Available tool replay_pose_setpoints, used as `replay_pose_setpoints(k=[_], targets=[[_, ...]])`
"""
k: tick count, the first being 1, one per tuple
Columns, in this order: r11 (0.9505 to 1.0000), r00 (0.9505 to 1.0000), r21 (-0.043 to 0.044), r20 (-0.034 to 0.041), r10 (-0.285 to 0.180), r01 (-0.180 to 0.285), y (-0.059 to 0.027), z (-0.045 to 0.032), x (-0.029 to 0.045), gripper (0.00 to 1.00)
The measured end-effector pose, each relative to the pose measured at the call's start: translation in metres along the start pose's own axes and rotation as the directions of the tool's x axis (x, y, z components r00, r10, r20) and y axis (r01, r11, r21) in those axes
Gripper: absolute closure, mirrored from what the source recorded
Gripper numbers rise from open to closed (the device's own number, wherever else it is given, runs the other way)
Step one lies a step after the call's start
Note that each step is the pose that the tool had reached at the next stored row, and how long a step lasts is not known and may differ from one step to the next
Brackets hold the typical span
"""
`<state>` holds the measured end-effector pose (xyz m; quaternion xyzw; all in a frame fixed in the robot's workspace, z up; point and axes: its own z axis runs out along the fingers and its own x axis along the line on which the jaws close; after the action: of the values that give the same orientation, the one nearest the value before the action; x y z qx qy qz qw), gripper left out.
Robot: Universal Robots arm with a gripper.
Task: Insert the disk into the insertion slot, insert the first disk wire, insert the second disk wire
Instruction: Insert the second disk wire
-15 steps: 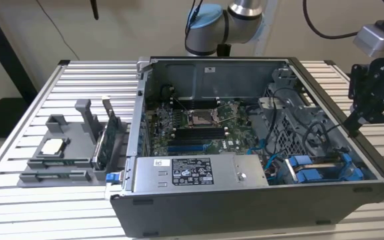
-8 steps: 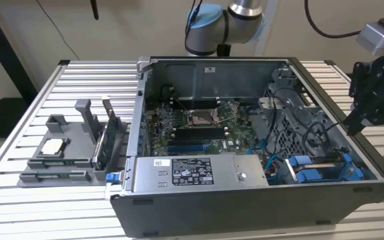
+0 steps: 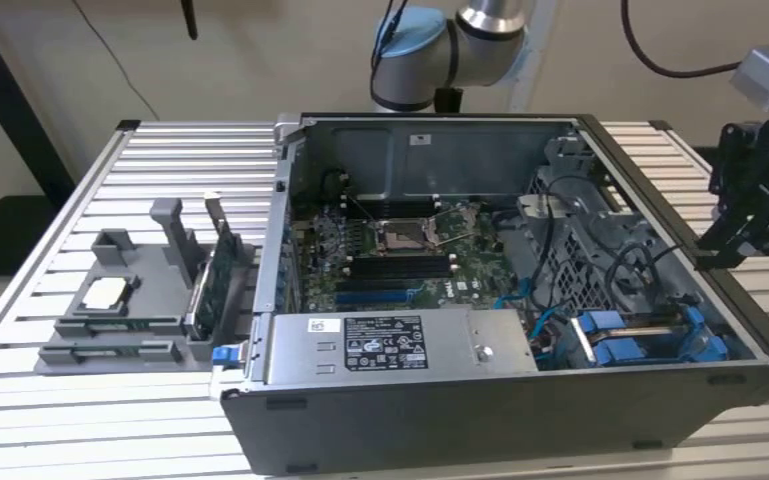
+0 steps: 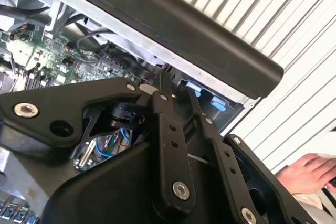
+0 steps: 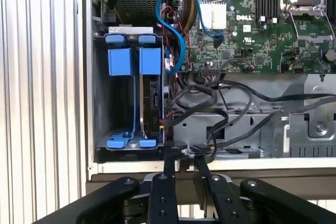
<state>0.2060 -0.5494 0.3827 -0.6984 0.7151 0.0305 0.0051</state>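
With the disk (image 5: 153,100) sitting in the insertion slot (image 5: 100,103) (the exterior view's right), the gripper (image 5: 184,153) is seemingly pinching a black wire (image 5: 216,129), needing fine alignment.

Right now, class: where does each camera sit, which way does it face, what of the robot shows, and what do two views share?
Exterior view: off the arm, high, looking down into the open computer case; arm behind it, pincer at the exterior view's right.
First wrist view: on the wrist, facing down past the pincer at the insertion slot and motherboard.
Second wrist view: on the wrist, facing past the pincer along the case's rim; a person's hand shows.
Shared: both wrist views hold pincer and motherboard.
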Motion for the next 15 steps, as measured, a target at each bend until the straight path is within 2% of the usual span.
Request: replay_pose_setpoints(k=[3, 6, 15], targets=[[1.0, 1.0, -0.0014, 0.0, 0.004, -0.004, -0.0014, 0.0003, 0.0003, 0.71], [0.9998, 0.9998, -0.007, 0.0007, 0.019, -0.019, -0.0016, 0.0015, 0.0008, 0.71], [0.9952, 0.9958, -0.0337, 0.0009, 0.092, -0.092, -0.0017, 0.0066, 0.0012, 0.73]])
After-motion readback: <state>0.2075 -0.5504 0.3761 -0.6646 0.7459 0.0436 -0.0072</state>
